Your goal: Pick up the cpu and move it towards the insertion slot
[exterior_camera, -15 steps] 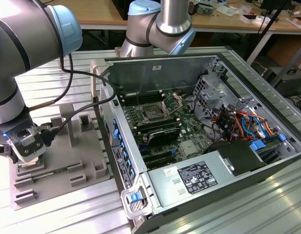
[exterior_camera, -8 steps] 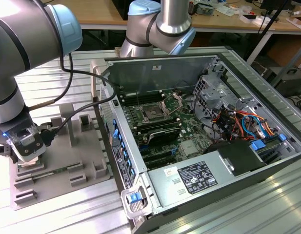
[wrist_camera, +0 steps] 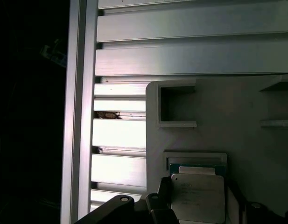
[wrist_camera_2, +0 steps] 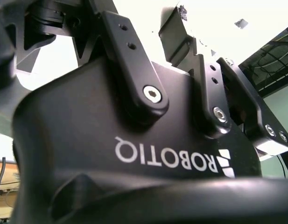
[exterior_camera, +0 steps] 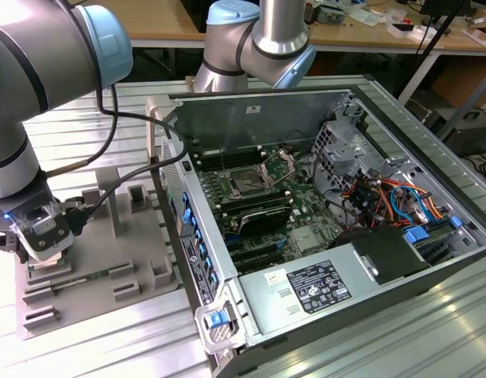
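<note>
Jaws looked clenched on the cpu, pressing 2 of its opposite edges in the first wrist view. The chip sat at or just above its pocket in the grey tray; whether it had cleared the pocket rim could not be told. In the exterior view the tray lay on the desk at the exterior view's left. The socket was well apart from it, inside the open computer case.

A grip on such thin edges could probably let the chip tilt or slip. A corner might catch the pocket rim. The case wall stood between tray and socket, so a low carry risked a knock. The black cable near the wrist could snag on the tray's blocks.
</note>
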Controlling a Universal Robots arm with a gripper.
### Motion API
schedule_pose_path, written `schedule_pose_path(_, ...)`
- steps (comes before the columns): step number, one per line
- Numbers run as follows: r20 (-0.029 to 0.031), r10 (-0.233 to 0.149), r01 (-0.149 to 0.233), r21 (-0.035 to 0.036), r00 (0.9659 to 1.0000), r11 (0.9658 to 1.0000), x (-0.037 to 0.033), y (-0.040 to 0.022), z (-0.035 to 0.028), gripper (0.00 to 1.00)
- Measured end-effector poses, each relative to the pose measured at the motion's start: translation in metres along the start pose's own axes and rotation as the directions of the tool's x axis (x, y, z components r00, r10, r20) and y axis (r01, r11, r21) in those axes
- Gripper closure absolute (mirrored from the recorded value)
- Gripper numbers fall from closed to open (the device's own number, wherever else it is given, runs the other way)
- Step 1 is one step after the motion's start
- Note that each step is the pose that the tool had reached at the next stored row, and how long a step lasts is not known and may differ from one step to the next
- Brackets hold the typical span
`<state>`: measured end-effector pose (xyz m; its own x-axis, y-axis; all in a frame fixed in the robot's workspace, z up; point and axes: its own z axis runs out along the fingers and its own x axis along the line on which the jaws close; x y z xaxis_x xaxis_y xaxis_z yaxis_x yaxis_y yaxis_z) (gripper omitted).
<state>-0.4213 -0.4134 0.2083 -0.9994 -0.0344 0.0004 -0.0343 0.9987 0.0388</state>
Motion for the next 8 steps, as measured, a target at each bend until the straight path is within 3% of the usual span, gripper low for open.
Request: schedule_pose_path(8, 0.0000, 0.000, 0.000, 0.0000, 1.0000, 1.0000, 0.0000, 0.0001, -0.0029, 0.45)
